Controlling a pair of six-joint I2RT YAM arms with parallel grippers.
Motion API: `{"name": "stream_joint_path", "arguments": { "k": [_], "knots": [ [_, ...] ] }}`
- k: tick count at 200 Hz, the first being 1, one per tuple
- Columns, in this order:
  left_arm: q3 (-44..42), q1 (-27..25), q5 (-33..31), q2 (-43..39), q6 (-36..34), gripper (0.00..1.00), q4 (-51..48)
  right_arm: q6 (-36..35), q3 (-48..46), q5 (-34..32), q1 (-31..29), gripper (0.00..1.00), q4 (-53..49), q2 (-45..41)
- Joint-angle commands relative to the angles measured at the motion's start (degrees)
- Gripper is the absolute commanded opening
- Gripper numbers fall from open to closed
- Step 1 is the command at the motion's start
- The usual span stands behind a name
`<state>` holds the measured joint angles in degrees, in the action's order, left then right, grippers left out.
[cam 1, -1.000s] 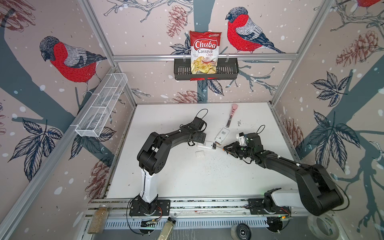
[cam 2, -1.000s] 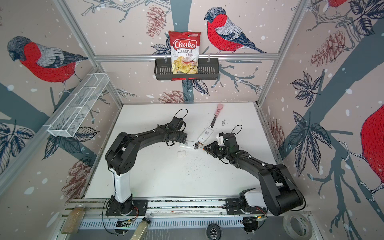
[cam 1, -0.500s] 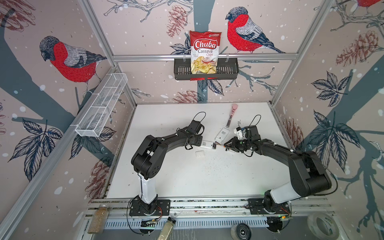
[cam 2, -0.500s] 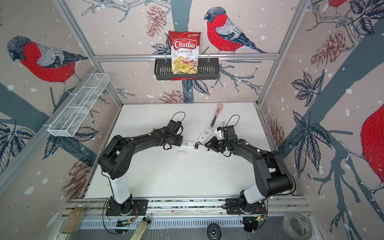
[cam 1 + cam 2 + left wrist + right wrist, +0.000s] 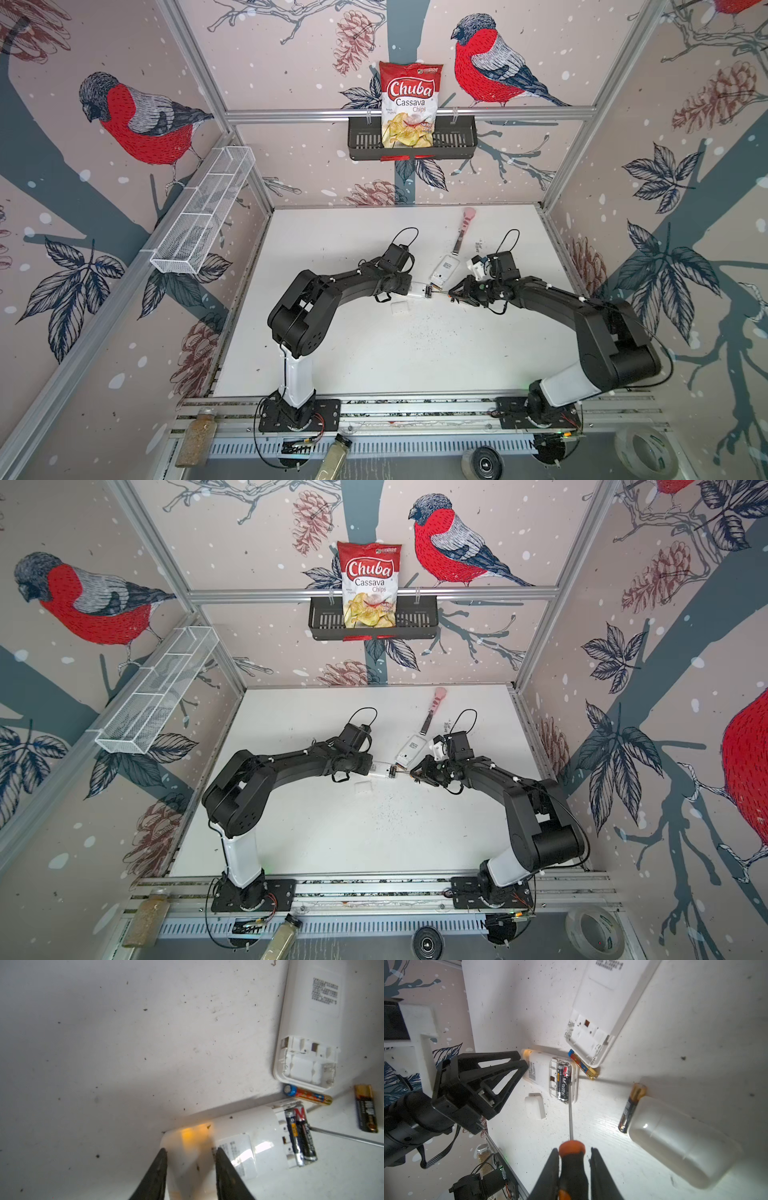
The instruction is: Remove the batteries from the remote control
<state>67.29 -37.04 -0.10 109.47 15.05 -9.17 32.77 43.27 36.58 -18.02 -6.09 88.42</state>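
Note:
My left gripper (image 5: 190,1152) is part open over the end of a small white remote control (image 5: 239,1132), which lies on the table in both top views (image 5: 417,289) (image 5: 382,769). Its open compartment holds two dark batteries (image 5: 301,1136) side by side. My right gripper (image 5: 574,1151) is shut on an orange-and-black screwdriver (image 5: 572,1159). The screwdriver's thin shaft reaches to those batteries (image 5: 563,1082). A colourful loose battery (image 5: 582,1065) lies beside a larger white remote (image 5: 600,1007) whose compartment is empty. A dark, gold-banded battery (image 5: 630,1105) lies apart on the table.
A small white battery cover (image 5: 400,308) lies just in front of the small remote. A rounded white plastic piece (image 5: 681,1147) rests against the dark loose battery. A pink-handled tool (image 5: 463,226) lies behind the larger remote (image 5: 444,270). The cage walls stand far off.
My left gripper has partly closed over the small remote's end. The right arm has shifted its pose, with the screwdriver tip still at the remote's compartment.

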Motion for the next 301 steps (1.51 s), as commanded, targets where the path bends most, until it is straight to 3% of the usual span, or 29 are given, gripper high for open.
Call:
{"name": "stream_joint_path", "arguments": {
  "k": [1, 102, 301],
  "knots": [
    [-0.4, -0.1, 1.8, 0.8, 0.5, 0.38, 1.5, -0.7, 0.3, -0.2, -0.2, 0.0, 0.1, 0.6],
    [-0.2, -0.1, 2.3, 2.4, 0.6, 0.36, 2.5, 1.1, 1.1, 5.2, -1.0, 0.0, 4.5, 0.5],
    [-0.1, -0.1, 2.9, 2.8, 0.8, 0.35, 2.9, -1.6, 0.4, 2.4, 0.4, 0.0, 1.4, 1.2]
  ]
}}
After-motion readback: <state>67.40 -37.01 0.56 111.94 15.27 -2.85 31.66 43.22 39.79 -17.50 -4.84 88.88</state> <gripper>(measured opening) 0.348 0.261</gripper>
